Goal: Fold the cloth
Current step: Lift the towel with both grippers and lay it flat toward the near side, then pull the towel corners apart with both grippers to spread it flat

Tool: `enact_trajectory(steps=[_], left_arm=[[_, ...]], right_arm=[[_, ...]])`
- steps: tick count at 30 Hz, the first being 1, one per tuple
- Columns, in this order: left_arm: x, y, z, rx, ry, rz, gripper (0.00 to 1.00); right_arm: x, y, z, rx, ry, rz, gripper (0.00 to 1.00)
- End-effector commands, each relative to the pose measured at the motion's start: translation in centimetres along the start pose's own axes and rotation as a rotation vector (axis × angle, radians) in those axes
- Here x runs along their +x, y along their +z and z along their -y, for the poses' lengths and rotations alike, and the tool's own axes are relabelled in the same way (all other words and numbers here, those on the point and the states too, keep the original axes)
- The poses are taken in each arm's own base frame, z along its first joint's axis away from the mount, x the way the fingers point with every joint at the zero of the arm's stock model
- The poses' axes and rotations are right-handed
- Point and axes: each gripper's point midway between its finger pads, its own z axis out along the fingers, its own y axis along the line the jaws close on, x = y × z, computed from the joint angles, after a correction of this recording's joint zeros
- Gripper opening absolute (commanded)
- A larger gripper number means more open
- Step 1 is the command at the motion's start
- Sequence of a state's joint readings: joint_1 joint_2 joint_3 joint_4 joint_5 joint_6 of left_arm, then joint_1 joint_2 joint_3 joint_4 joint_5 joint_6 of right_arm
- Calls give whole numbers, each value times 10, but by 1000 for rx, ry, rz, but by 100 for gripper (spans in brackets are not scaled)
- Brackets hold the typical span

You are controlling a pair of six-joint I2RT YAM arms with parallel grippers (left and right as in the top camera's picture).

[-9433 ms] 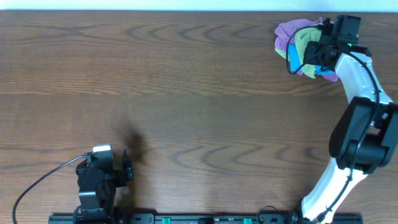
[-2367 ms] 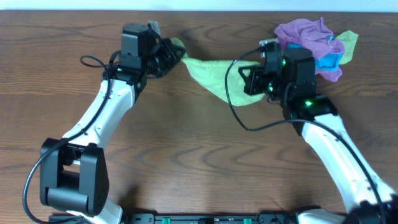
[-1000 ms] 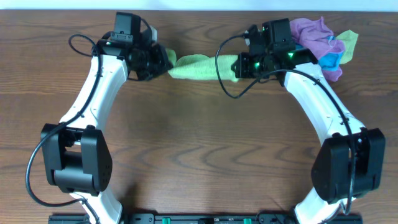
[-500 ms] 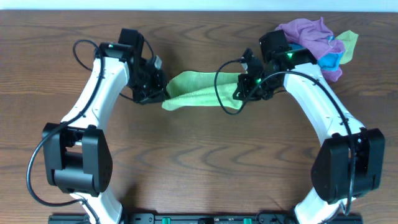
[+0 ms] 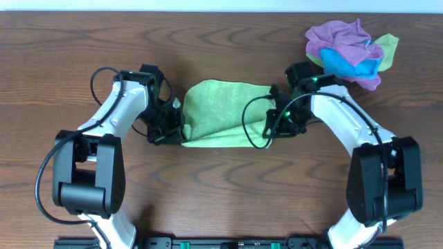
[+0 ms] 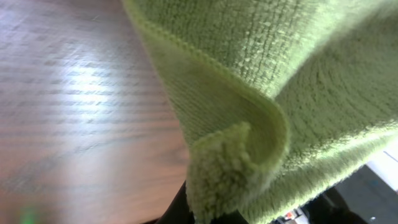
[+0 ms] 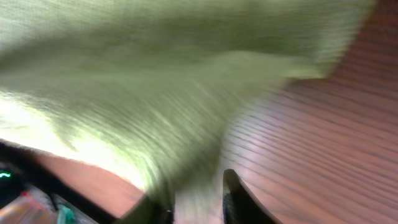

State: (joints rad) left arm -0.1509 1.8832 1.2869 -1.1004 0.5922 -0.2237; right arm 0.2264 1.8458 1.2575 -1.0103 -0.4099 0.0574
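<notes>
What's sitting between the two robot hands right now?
A green cloth, lying partly doubled on the wooden table, fills the gap between the left fingers and the right fingers, only the left holding an edge. The overhead view shows it.

Cloth (image 5: 220,114) on table (image 5: 221,197), pile (image 5: 349,52) behind right

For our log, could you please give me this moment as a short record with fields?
cloth: green, lying on the table, looks doubled over
left pincer: shut on the cloth's left end
right pincer: partly open at the cloth's right end
pile: purple, blue and yellow-green cloths at the far right, apart from the cloth
fold: not finished, only the left end held
</notes>
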Motion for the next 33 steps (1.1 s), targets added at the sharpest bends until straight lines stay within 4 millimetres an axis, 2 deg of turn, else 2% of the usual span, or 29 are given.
enact_trajectory(steps=[1,3,8,13,20,26,30,33], left_arm=[[5,-5,-11,-42,24,-1,6],[8,-5,-12,-48,19,-10,11],[10,-9,-10,-43,27,-1,24],[19,-19,-7,-41,33,8,27],[35,-36,-11,-96,54,37,27],[34,-47,-19,-132,50,86,27],[27,-53,-25,-116,13,114,26],[18,-55,-23,-84,-11,145,26]], right_arm=[[5,0,21,82,19,-9,44],[5,-1,20,81,18,-6,72],[3,-13,15,79,2,37,82],[2,-25,-8,-22,-21,70,84],[7,-20,-23,-83,-40,56,84],[10,8,-30,-201,-6,81,82],[8,27,-32,-276,33,126,77],[6,32,-35,-309,50,148,71]])
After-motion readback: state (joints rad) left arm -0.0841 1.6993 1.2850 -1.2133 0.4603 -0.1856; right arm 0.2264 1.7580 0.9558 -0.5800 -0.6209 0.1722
